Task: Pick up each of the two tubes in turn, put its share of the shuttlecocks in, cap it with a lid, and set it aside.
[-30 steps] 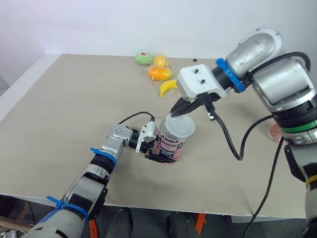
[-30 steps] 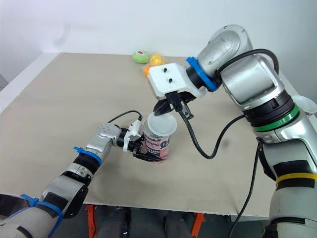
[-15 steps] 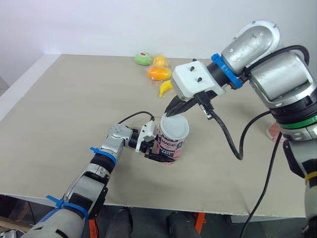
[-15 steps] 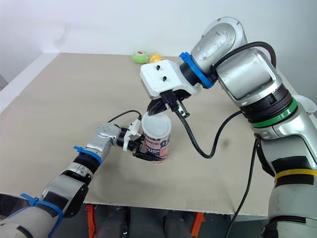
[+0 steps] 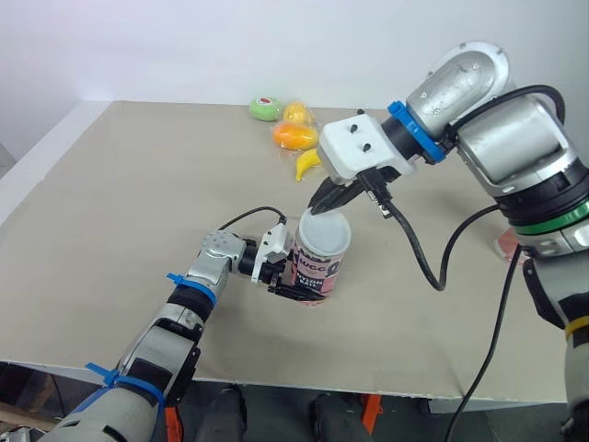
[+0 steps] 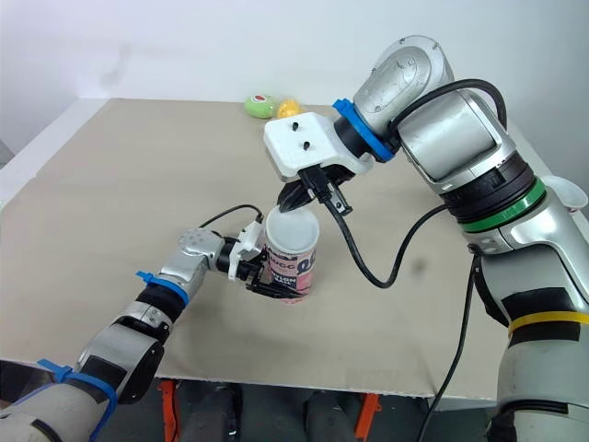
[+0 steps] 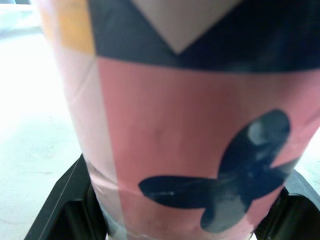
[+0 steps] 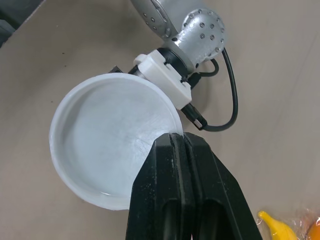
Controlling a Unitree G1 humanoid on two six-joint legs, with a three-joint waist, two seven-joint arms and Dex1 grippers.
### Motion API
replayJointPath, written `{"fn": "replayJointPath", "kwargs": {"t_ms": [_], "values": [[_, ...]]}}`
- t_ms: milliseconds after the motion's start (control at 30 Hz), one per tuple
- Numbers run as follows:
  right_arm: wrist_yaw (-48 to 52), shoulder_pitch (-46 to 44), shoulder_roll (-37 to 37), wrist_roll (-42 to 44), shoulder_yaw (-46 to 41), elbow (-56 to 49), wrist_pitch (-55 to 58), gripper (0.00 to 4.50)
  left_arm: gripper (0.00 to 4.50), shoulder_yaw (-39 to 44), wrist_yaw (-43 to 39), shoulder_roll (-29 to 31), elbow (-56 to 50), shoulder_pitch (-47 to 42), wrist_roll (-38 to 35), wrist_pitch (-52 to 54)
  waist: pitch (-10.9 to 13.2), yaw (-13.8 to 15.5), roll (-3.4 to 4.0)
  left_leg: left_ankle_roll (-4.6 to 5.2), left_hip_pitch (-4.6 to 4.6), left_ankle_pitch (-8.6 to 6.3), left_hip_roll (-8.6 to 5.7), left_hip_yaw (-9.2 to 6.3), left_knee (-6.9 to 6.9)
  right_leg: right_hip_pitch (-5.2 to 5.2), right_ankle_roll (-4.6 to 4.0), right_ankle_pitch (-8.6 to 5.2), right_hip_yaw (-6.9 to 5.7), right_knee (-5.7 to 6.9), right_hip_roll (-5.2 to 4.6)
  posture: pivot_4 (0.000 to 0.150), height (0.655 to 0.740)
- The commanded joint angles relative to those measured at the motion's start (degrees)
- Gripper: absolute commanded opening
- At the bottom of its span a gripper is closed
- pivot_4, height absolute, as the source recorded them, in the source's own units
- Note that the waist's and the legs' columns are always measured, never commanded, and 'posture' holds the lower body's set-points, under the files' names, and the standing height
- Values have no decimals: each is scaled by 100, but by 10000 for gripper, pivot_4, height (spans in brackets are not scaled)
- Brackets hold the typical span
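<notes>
A pink tube (image 5: 316,271) with dark print stands upright on the table near the front. My left gripper (image 5: 283,275) is shut on its lower part, and its black fingers (image 7: 67,197) flank the tube (image 7: 190,125) on both sides. A white lid (image 5: 326,234) lies on the tube's top, open side up. My right gripper (image 5: 321,202) comes down from behind and is shut on the far rim of the lid (image 8: 107,160). The tube's inside is hidden by the lid.
Toy fruit lies at the back of the table: a green piece (image 5: 266,109), an orange one (image 5: 294,135) and a banana (image 5: 310,162). A pink and white object (image 5: 511,245) sits at the right edge. The right arm's black cable (image 5: 433,267) hangs beside the tube.
My right gripper has carried the lid left and down, from just off the tube's top right to squarely on its mouth. The left gripper and tube have stayed put.
</notes>
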Motion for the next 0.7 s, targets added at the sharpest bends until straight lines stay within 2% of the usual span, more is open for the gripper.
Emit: {"fn": "replayJointPath", "kwargs": {"t_ms": [33, 433, 700], "values": [[212, -213, -27, 36, -28, 0, -135, 1752, 32005, 36, 168, 158, 23, 122, 184, 73, 0, 0, 0, 0, 0, 0, 0, 1, 0, 0, 0, 0, 0, 0, 0, 1500, 7321], [212, -80, -178, 262, 213, -268, -96, 1752, 32005, 86, 229, 251, -67, 223, 179, 121, 0, -2, 0, 0, 0, 0, 5, 2, -4, -6, -6, 0, 0, 0, 4, 1500, 7321], [212, 189, -175, -42, 406, -371, -329, 1752, 32005, 92, 259, 222, -101, 257, 170, 145, 0, -1, 0, 0, 0, 0, 5, 2, -8, -7, -10, -3, 0, 0, 4, 1500, 7321]]}}
